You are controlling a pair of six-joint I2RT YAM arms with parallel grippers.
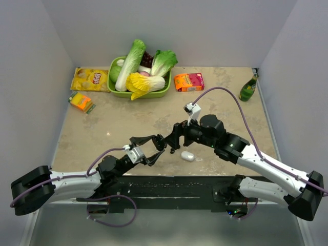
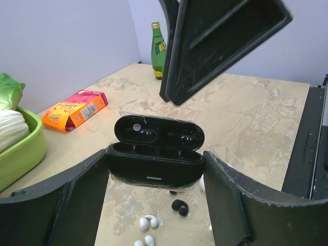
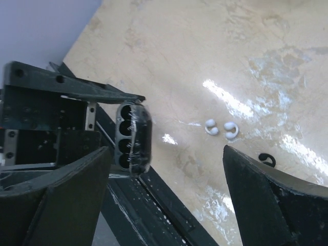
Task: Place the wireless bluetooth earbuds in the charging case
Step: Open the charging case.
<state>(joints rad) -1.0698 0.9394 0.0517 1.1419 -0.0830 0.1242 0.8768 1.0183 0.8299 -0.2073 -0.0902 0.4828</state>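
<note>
The white oval charging case [image 1: 188, 156] lies shut on the table, just right of both grippers. Two white earbuds [image 2: 148, 222] [image 3: 211, 126] lie side by side on the tabletop, below my left gripper in its wrist view. My left gripper [image 1: 154, 147] [image 2: 156, 154] is shut on an open black earbud case [image 2: 154, 166] [image 3: 134, 137], lid up and its wells empty. My right gripper [image 1: 171, 141] [image 3: 165, 149] hangs open just beyond that black case with nothing between its fingers; one of its fingers [image 2: 220, 41] fills the top of the left wrist view.
One black earbud [image 2: 179, 206] [image 3: 266, 160] lies near the white ones. At the back stand a green basket [image 1: 114, 88] of lettuce, a yellow chip bag [image 1: 89, 79], an orange-pink box [image 1: 188, 82] and a green bottle [image 1: 248, 88]. A black rail [image 1: 169, 184] runs along the near edge.
</note>
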